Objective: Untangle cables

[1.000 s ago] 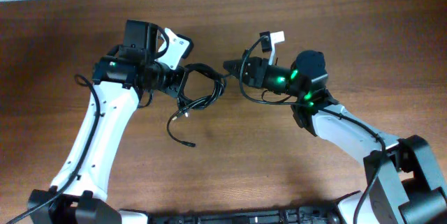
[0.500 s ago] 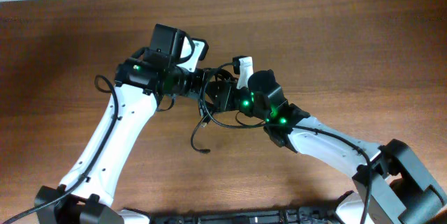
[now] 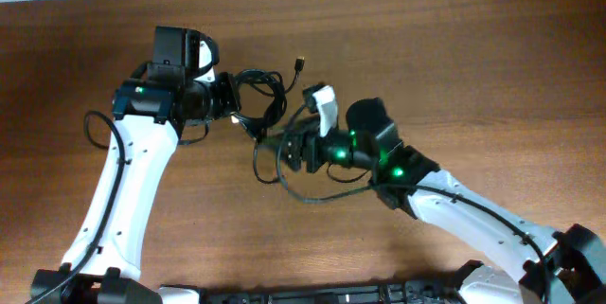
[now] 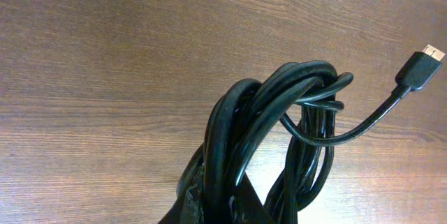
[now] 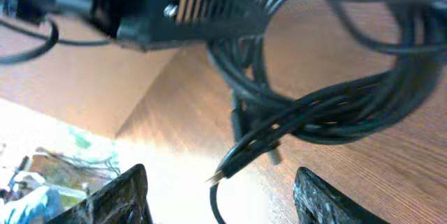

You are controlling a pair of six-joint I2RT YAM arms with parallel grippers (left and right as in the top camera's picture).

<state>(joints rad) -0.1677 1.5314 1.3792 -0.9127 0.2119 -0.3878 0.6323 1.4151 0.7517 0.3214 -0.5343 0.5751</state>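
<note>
the left gripper (image 3: 232,103) has drawn back from the right gripper (image 3: 287,150), clamped on the cables (image 3: 262,96) bunched just past its tips. the right gripper's fingers (image 5: 120,197) stand apart, near the left gripper; one plug (image 4: 421,68) juts beyond it.

Free passage lies over the bare far-right and near-middle parts of the surface (image 3: 492,48). The centre is blocked: the left tool (image 3: 235,107) and right tool (image 3: 276,145) stand near each other, the looped cables (image 3: 268,91) strung between them, one plug (image 3: 300,61) jutting toward the far edge. From the right wrist, those loops and the left tool fill the way ahead of its spread fingers (image 5: 119,199).
</note>
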